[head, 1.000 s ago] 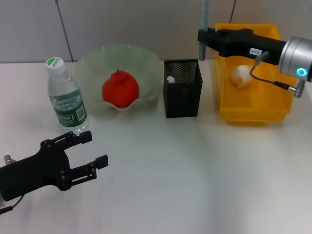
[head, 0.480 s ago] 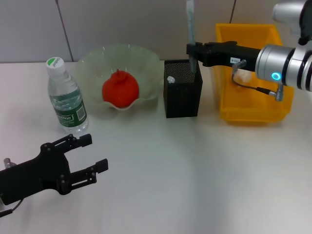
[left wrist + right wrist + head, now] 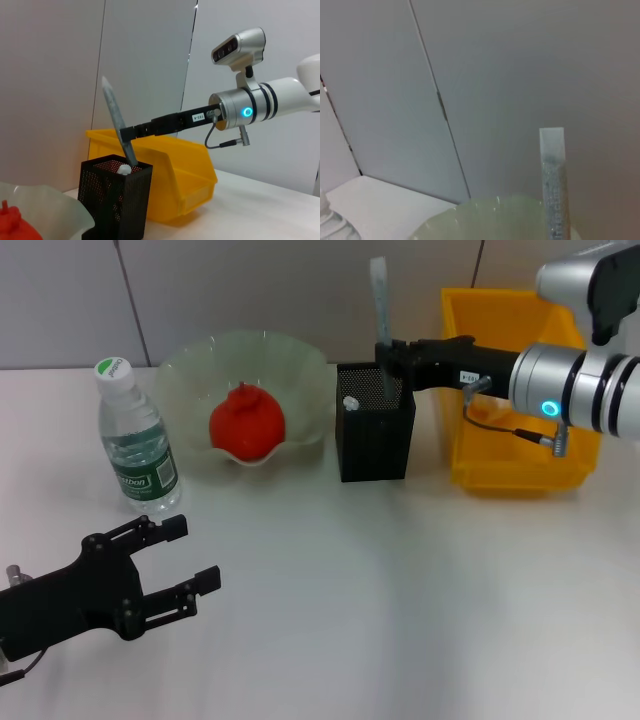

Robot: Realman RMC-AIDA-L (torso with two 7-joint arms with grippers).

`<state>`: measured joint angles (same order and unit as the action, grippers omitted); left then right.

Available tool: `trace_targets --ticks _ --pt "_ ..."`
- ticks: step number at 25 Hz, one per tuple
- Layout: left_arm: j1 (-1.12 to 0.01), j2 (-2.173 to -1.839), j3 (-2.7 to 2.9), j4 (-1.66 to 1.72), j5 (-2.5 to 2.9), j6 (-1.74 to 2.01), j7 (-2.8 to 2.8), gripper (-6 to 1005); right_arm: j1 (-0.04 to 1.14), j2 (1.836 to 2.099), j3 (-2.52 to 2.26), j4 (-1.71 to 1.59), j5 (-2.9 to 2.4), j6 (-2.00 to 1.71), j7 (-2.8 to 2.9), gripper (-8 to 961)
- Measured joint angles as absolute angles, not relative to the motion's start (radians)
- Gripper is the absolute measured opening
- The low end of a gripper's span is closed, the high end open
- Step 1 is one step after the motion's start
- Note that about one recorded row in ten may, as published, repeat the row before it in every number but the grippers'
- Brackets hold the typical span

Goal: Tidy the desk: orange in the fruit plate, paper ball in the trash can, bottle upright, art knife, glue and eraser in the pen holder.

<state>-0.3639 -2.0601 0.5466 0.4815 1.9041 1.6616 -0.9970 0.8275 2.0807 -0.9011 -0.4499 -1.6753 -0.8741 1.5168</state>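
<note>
Left gripper [image 3: 170, 560] low over the near-left of the table [image 3: 400, 590], fingers spread apart, nothing between them, well clear of everything.

Bottle [image 3: 135, 440] upright at left, white cap on, just beside the fruit plate [image 3: 190, 370]. Orange [image 3: 246, 422] sits in the middle of the plate. Left wrist view only catches a sliver of both: plate rim [image 3: 60, 200] and the orange's top [image 3: 12, 225] at the frame corner.

Pen holder [image 3: 375, 422] stands between plate and trash can [image 3: 500, 465], close to both; head view can't confirm contact with either. A small white item [image 3: 350, 402] shows inside at the plate-side corner; can't identify it. Left wrist view shows it too [image 3: 124, 170], poking just above the mesh rim [image 3: 100, 167].

Right gripper [image 3: 386, 355] reaches in from the right across the trash can, closed on the art knife [image 3: 379, 300], a grey slim stick held near its lower part. Head view: knife roughly upright over the holder's back edge. Left wrist view gives more: knife [image 3: 117, 122] is tilted, its lower end at or just inside the holder mouth near the white item, gripper [image 3: 127, 135] clamping it just above the rim. Can't tell if the tip touches anything inside.

Right wrist view shows none of that grip, only the knife's upper end [image 3: 553, 175] with its pale squared tip, the plate rim [image 3: 485, 210] behind it, and the bottle cap [image 3: 327, 220] at the edge.

Trash can interior is mostly hidden by the right arm in head view; paper ball not discernible.
</note>
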Motion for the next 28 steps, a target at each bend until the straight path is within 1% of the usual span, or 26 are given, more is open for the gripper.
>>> trace_targets --ticks 3,13,18,28 --pt "-0.364 -2.06 0.546 0.482 1.905 1.663 -0.997 794 0.828 2.084 -0.901 -0.443 -1.673 -0.862 1.508 211" --pt "-0.363 -2.058 0.545 0.482 1.902 1.672 -0.998 793 0.821 2.083 -0.9 -0.442 -1.672 -0.861 1.512 256" --pt "-0.363 -2.057 0.543 0.482 1.901 1.675 -1.0 793 0.82 2.081 -0.899 -0.442 -1.672 -0.86 1.509 491" --pt "-0.366 -2.056 0.54 0.482 1.9 1.676 -1.009 794 0.794 2.082 -0.888 -0.464 -1.595 -0.929 1.507 714"
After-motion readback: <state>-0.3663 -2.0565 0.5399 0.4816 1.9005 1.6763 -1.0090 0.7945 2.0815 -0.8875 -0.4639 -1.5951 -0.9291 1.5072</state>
